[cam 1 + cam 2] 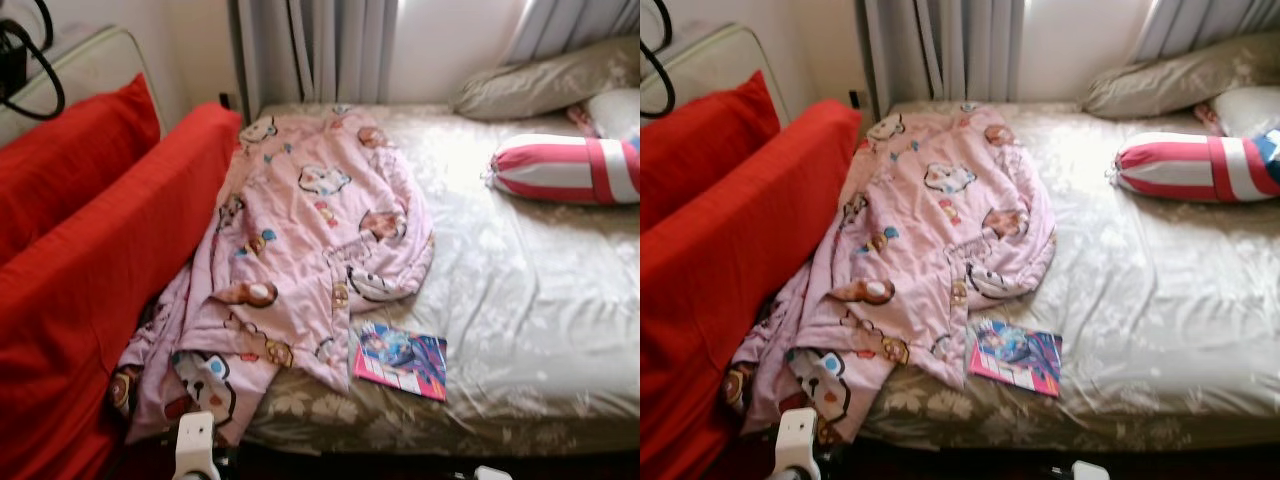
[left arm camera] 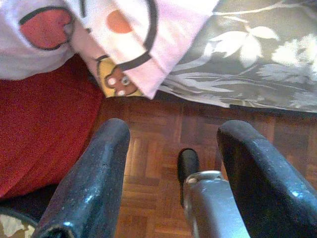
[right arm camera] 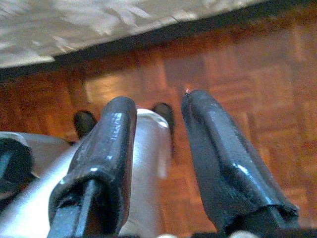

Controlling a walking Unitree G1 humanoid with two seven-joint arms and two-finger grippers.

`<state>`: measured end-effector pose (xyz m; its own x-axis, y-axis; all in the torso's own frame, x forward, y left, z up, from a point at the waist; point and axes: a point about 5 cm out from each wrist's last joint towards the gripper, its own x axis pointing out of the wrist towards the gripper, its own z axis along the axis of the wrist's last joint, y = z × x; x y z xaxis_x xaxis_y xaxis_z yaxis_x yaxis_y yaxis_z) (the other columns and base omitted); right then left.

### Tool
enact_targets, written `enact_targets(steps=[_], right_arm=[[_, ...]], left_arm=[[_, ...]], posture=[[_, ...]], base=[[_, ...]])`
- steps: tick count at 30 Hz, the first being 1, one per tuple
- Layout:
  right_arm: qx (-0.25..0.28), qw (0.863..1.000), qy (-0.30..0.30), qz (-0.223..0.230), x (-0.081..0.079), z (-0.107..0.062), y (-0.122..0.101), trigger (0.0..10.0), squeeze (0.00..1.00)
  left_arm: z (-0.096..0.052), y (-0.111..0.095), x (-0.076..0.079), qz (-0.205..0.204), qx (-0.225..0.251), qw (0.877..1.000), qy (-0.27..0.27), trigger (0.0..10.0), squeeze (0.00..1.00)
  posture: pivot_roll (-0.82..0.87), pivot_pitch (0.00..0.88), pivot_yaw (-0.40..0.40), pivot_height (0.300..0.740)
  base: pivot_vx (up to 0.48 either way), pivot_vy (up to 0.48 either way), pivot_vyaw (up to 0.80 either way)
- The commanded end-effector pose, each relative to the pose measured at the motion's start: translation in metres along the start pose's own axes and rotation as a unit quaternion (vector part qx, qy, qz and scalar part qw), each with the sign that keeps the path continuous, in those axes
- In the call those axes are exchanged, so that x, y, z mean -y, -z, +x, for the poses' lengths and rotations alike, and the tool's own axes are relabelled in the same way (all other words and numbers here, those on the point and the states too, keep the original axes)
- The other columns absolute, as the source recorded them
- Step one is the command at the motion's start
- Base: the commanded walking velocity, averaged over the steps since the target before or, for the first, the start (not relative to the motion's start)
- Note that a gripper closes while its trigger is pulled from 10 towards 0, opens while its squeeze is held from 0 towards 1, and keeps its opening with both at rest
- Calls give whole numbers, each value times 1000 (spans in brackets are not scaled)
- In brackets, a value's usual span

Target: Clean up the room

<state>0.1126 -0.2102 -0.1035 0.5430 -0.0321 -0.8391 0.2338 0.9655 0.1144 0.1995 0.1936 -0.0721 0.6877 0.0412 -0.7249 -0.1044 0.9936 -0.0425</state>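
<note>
A crumpled pink cartoon-print blanket (image 1: 310, 220) lies over the left part of the bed (image 1: 520, 300), and its corner hangs past the front edge. A colourful magazine (image 1: 401, 360) rests flat near the bed's front edge, just right of the blanket. My left gripper (image 2: 176, 130) hangs low and open over the parquet floor, in front of the hanging blanket corner (image 2: 124, 44), holding nothing. My right gripper (image 3: 157, 100) also hangs open above the floor beside the bed's edge (image 3: 99, 34), with nothing between its fingers.
A red sofa (image 1: 90, 260) with red cushions stands tight against the bed's left side. A red-and-white striped bolster (image 1: 565, 168) and a beige pillow (image 1: 540, 85) lie at the bed's far right. Grey curtains (image 1: 320, 50) hang behind. Parquet floor (image 2: 158, 163) runs along the bed's front.
</note>
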Motion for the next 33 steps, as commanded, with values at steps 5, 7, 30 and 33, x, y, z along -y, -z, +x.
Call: enact_targets(steps=[5,7,30,33], right_arm=[[8,1000,5,12,7,-1,-3,10000,0],[9,1000,4,14,5,-1,-3,10000,0],[66,995,-69,-28,-119,17,-43,10000,0],[118,988,-89,-46,-142,16,-68,10000,0]], left_arm=[[0,2,0,1,-4,1000,2,10000,0],[0,2,0,1,-3,1000,2,10000,0],[3,-16,7,3,42,999,28,10000,0],[6,-43,10,-14,103,994,43,10000,0]], posture=[[46,50,20,740],[46,50,20,740],[30,58,18,740],[37,67,16,740]], base=[[303,0,88],[272,0,0],[172,0,0],[0,0,0]])
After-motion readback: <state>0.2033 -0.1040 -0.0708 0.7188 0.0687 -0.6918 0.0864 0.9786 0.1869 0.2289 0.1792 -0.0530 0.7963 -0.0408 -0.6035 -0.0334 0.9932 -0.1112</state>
